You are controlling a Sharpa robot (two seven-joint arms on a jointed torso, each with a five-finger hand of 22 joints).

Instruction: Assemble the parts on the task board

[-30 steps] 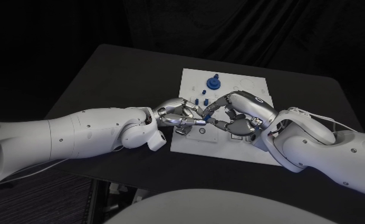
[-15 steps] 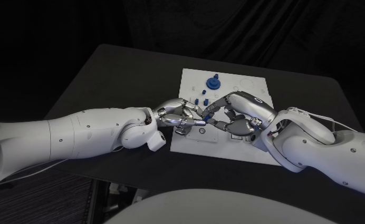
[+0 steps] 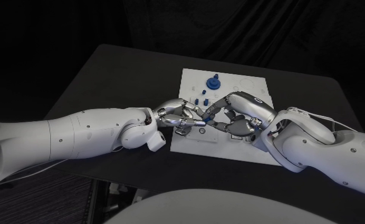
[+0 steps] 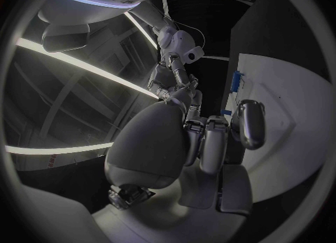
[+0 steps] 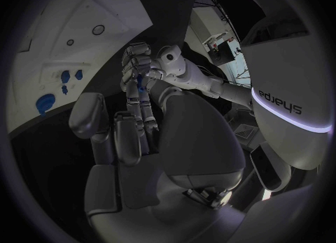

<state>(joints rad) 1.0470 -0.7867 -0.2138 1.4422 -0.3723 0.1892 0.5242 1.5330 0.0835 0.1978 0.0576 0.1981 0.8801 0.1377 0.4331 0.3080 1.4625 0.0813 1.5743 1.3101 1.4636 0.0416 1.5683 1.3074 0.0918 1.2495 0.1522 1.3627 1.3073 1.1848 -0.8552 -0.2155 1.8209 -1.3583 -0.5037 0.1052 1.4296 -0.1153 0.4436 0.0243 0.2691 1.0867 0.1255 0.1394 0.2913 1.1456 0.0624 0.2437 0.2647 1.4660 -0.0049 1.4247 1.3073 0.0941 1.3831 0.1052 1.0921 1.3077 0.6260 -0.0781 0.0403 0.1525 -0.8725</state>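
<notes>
The white board (image 3: 228,118) lies mid-tabletop (image 3: 114,76), with bare black surface wide open toward 9 and 3 o'clock, but only a narrow strip at 12. The left hand (image 3: 179,113) and right hand (image 3: 232,114) meet fingertip to fingertip over the board's near-left part, crowding that zone. A small blue part (image 3: 204,121) sits pinched at the left hand's fingertips; the right hand's fingers touch the same spot, though whether they grasp it I cannot tell. At 12 o'clock on the board stands a round blue piece (image 3: 213,82), with small blue pegs (image 3: 201,100) just nearer, close beside the fingers.
</notes>
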